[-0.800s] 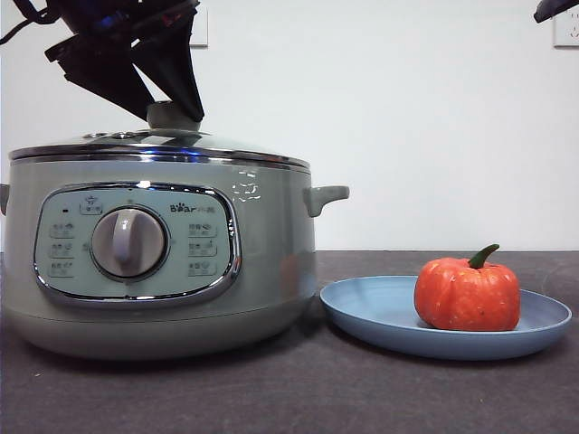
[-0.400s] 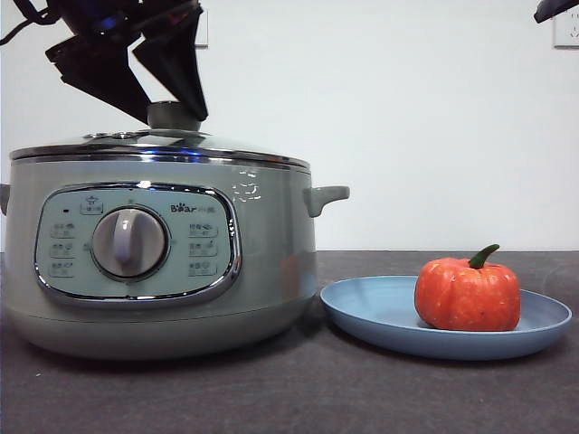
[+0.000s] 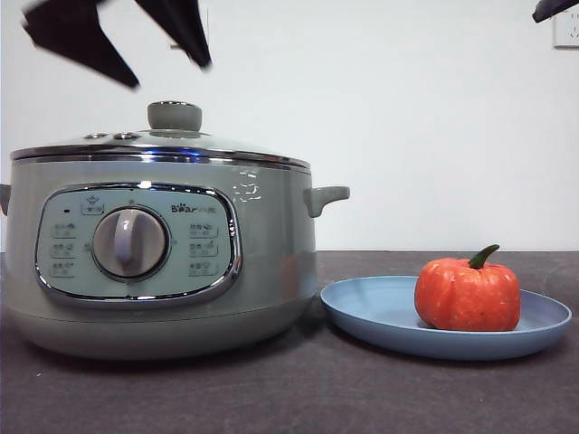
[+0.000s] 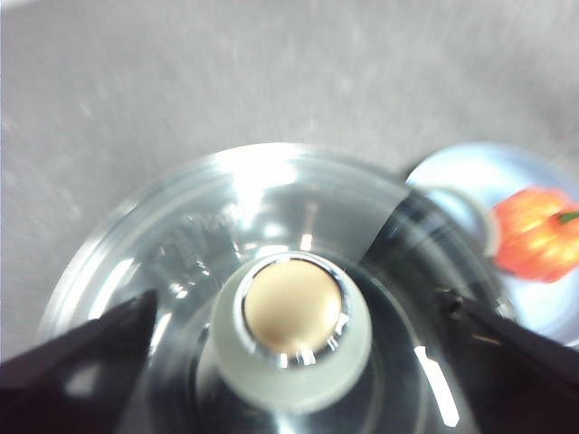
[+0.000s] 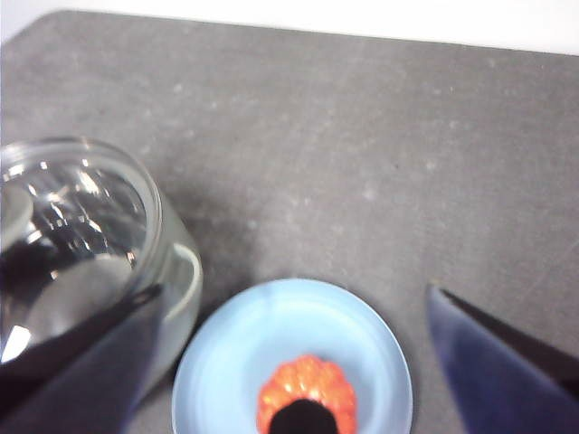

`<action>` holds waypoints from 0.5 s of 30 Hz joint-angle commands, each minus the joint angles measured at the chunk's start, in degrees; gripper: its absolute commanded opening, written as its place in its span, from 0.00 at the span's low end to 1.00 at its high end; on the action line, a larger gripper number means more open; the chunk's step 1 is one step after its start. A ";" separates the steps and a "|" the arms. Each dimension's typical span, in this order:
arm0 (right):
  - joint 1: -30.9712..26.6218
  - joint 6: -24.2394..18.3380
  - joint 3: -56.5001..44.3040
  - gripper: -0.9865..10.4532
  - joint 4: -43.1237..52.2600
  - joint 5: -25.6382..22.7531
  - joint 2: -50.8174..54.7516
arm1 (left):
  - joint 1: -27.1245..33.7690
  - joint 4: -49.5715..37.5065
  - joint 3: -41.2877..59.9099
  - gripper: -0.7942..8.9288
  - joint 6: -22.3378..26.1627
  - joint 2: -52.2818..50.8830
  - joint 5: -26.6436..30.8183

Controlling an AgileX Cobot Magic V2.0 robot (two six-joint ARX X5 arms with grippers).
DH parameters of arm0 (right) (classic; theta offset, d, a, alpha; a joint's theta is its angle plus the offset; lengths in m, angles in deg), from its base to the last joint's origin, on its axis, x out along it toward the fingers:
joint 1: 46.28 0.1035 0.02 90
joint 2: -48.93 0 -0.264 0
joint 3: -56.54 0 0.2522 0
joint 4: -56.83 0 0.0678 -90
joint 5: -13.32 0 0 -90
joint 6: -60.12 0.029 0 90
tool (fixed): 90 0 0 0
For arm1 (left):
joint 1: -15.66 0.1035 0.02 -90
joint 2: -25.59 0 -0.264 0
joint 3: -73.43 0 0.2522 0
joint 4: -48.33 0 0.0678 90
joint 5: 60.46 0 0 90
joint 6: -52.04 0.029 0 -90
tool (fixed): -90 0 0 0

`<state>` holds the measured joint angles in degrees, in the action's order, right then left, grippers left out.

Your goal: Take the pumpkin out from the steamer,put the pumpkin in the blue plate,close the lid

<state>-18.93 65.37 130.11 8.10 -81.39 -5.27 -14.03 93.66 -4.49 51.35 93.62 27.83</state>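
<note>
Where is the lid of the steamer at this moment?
In the front view the lid sits closed on the steamer, left of the blue plate; the open left pincer hangs above its knob.

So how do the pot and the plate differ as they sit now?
The pot is tall, sage green and closed under its glass lid; the plate is low, light blue and open, with the pumpkin on it. The pot has chrome trim and a dial; the plate is plain. Both are round and sit on the table.
</note>
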 commanded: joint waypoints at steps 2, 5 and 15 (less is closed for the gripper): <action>0.04 -2.45 -0.72 0.07 -1.55 0.02 0.22 | 0.02 2.97 0.37 0.06 2.49 -4.66 0.26; 0.04 -2.40 -2.60 0.08 0.63 0.02 1.57 | 0.07 4.96 0.79 0.07 2.93 -6.78 2.03; 0.15 -2.08 -24.83 0.08 21.68 0.24 17.44 | 0.02 -10.45 24.11 0.07 -0.11 -23.19 3.21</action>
<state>-18.91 63.30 108.21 27.86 -81.20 11.15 -14.03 84.59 16.54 52.71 72.20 30.89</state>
